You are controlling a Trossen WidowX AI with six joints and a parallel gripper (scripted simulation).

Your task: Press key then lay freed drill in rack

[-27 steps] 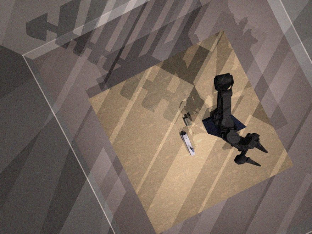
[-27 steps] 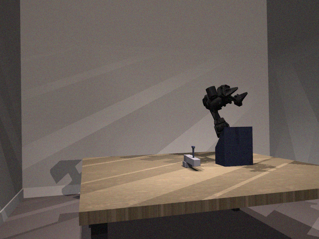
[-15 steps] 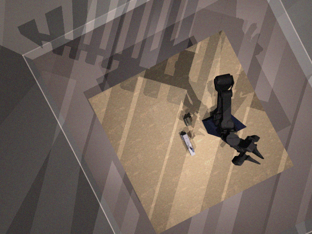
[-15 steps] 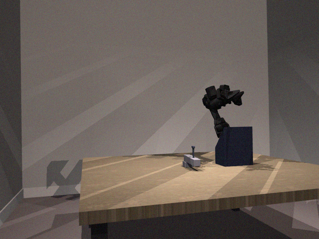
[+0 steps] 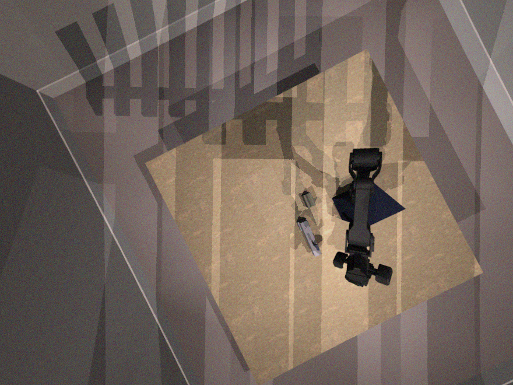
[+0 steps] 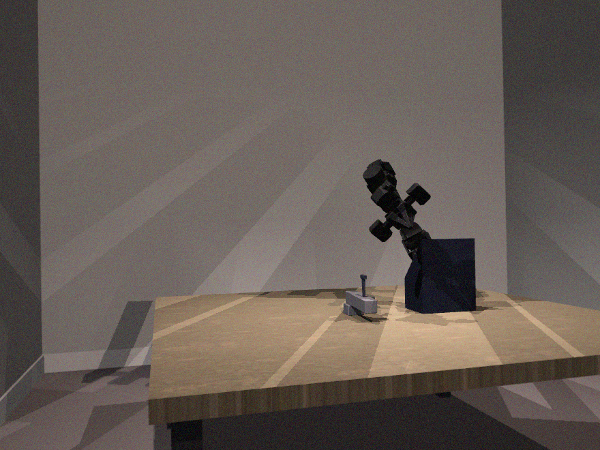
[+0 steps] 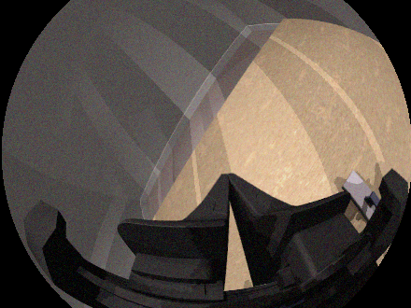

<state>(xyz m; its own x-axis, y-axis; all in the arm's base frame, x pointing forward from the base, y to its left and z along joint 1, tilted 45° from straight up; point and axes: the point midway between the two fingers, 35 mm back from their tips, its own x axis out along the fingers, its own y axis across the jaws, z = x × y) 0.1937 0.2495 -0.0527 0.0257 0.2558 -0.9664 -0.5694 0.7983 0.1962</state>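
Note:
My gripper [image 6: 406,226] [image 7: 227,179] is shut and empty, high above the table; its fingertips meet in the wrist view and are hidden in the top view. A long pale grey block [image 5: 307,234] [image 6: 361,302] [image 7: 356,186] lies left of and below it. A thin dark blue stem [image 6: 363,286] with a small cap stands upright from that block. I cannot tell for certain whether the stem is the drill or the key. A small grey-green grooved block [image 5: 308,200], apparently the rack, lies just beyond the long block in the top view.
A large dark blue block [image 5: 385,207] [image 6: 446,278] stands under the arm, right of the pale block. The wooden table [image 5: 248,248] [image 6: 251,348] ends at a front edge in the exterior view. Striped shadows cross it.

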